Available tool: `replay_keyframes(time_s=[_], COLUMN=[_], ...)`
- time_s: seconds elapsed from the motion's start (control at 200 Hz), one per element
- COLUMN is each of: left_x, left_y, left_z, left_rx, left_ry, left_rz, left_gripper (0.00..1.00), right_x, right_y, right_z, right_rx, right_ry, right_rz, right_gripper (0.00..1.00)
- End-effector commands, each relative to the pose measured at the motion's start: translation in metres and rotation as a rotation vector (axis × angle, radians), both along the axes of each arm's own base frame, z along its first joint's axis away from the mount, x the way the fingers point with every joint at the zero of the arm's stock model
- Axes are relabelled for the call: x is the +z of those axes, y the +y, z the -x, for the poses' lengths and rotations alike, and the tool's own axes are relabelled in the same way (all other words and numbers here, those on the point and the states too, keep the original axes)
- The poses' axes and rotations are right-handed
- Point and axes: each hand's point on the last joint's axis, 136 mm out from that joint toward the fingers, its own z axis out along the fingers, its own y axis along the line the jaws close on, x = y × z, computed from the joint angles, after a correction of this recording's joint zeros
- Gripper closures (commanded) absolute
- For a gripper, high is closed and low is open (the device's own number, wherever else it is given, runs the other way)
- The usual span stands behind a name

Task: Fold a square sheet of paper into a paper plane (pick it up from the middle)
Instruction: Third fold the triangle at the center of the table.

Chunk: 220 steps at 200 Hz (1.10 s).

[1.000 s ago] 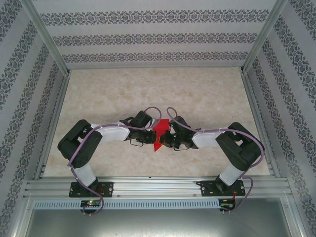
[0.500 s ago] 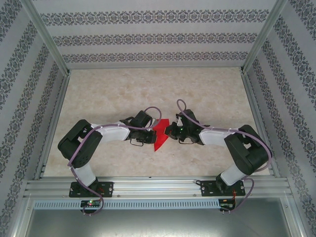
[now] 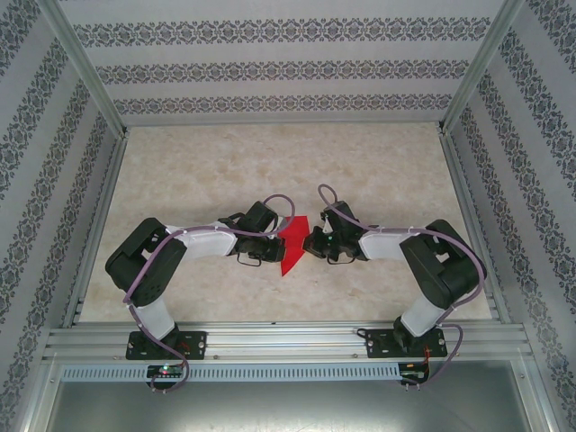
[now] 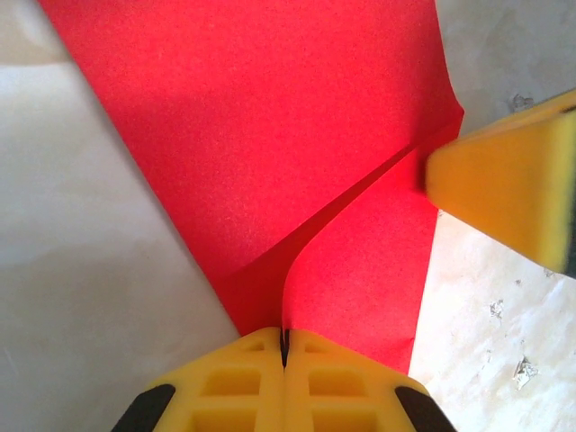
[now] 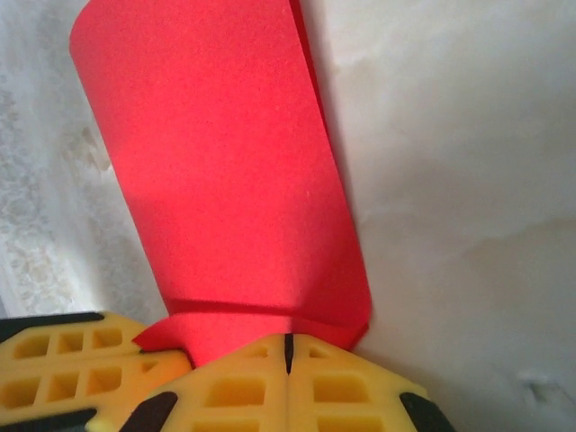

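The square sheet of paper [image 3: 290, 247] is bright red and partly folded, with a pointed lower end, and sits between the two grippers at mid-table. In the left wrist view the paper [image 4: 270, 135] shows a diagonal crease and a raised flap whose edge runs into the seam of my left gripper [image 4: 284, 344], which is shut on it. My right gripper [image 5: 288, 346] is shut, its tips at the near edge of the paper [image 5: 225, 162] with no red in the seam. From above, the left gripper [image 3: 276, 245] and right gripper [image 3: 311, 241] face each other across the paper.
The beige marbled table [image 3: 225, 171] has aluminium rails and patterned walls on three sides. The right gripper's yellow finger [image 4: 504, 180] touches the paper's right edge at the crease. A left finger [image 5: 63, 378] lies just beside the right jaws.
The right gripper drew back to the right from the paper, then moved in to its edge again. The paper's red shape looks about as wide as before. The left arm stayed put.
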Motion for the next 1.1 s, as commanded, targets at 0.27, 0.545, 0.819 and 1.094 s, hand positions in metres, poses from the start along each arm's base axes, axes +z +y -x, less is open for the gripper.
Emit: replay_keyframes(time_s=[0.27,0.545,0.819,1.094], left_x=[-0.017,-0.018,-0.019,-0.021], left_y=[0.017,0.02,0.02,0.02], left_z=[0.007,0.009,0.009,0.007], left_rx=[0.012,0.012,0.017,0.031], left_ry=[0.049,0.051,0.063,0.069], left_rz=[-0.092,-0.104,-0.109,-0.116], left_gripper=[0.98,0.98,0.98,0.98], right_x=[0.019,-0.027,0.035,0.05], right_y=[-0.006,-0.027,-0.014,0.019], right_z=[-0.021,-0.012,-0.019,0.019], right_rx=[-0.018,-0.07,-0.023,0.002], right_ry=[-0.049,0.071,-0.061,-0.117], right_rz=[-0.06,0.094,0.015,-0.136], right_gripper=[0.97,0.97,0.96,1.0])
